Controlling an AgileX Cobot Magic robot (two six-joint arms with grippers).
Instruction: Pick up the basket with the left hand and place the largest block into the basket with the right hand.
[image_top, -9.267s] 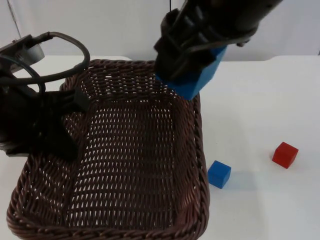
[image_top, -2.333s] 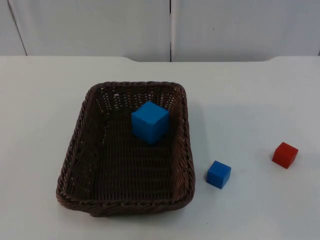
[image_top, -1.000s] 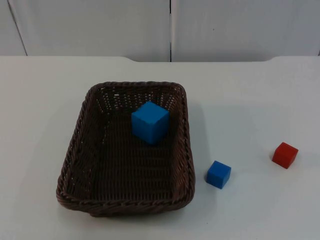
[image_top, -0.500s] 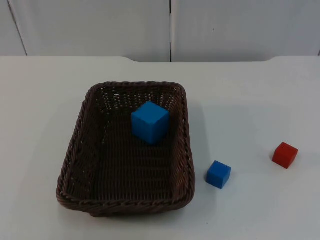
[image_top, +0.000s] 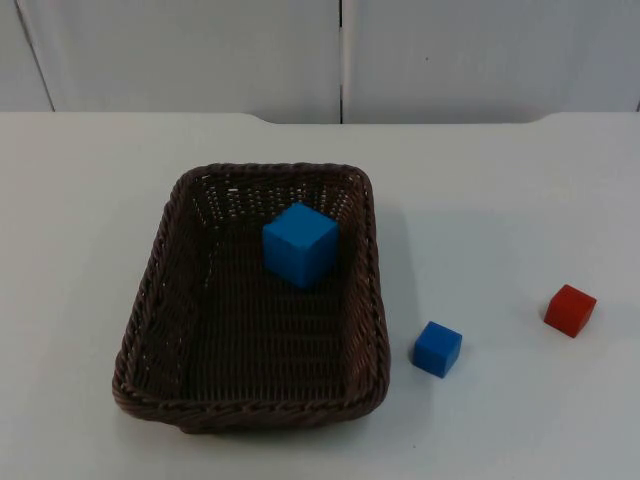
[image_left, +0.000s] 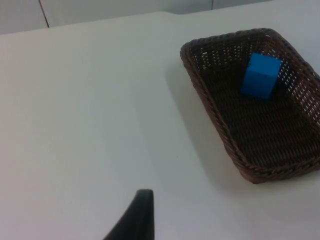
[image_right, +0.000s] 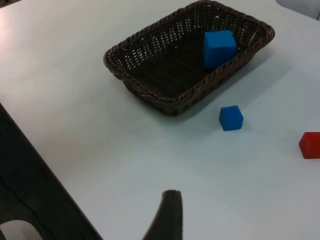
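The dark brown wicker basket (image_top: 160, 300) rests on the white table, left of centre. The large blue block (image_top: 299, 243) lies inside it, near the far right corner, tilted against the weave. Both arms are drawn back from the basket. In the left wrist view a black fingertip (image_left: 138, 216) of my left gripper hangs over bare table, well away from the basket (image_left: 215, 115) and the block (image_left: 261, 75). A fingertip (image_right: 167, 215) of my right gripper likewise stands far from the basket (image_right: 150, 95). Nothing is held by either gripper; both are open.
A small blue block (image_top: 438, 348) lies on the table just right of the basket's near corner. A small red block (image_top: 570, 310) sits further right. The grey partition wall (image_top: 340, 55) closes the far side. The table's edge (image_right: 35, 160) runs beside the right gripper.
Nothing has moved over the last second. About nine seconds ago the left gripper held the basket up and the right held the large block above it; now both lie on the table, arms withdrawn.
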